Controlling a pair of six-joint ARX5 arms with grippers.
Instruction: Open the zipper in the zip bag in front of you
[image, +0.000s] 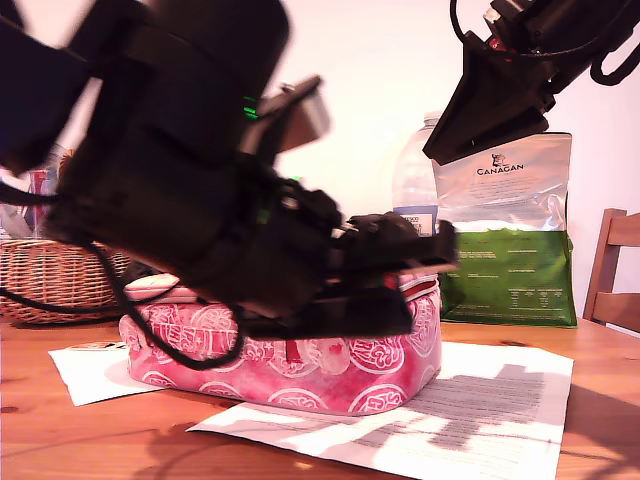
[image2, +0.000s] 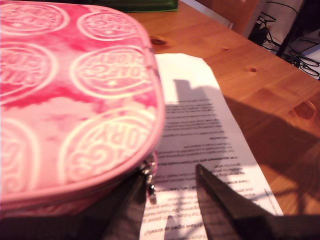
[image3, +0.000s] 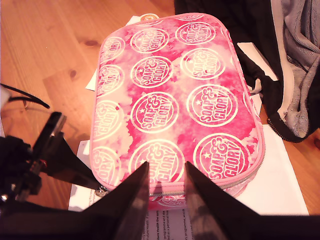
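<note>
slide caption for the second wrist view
My second hand open above the closed pink zip bag, over its zipper.

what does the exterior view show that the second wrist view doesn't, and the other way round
Only the exterior view shows the green-and-silver Canagan pouch, a plastic bottle, a wicker basket and a wooden chair.

Only the second wrist view shows the whole lid of the zip bag with its Soap & Glory logos, dark and grey clothing beside it, and my second gripper open above the bag's near edge.

Both show the pink zip bag, the printed paper under it and the wooden table.
</note>
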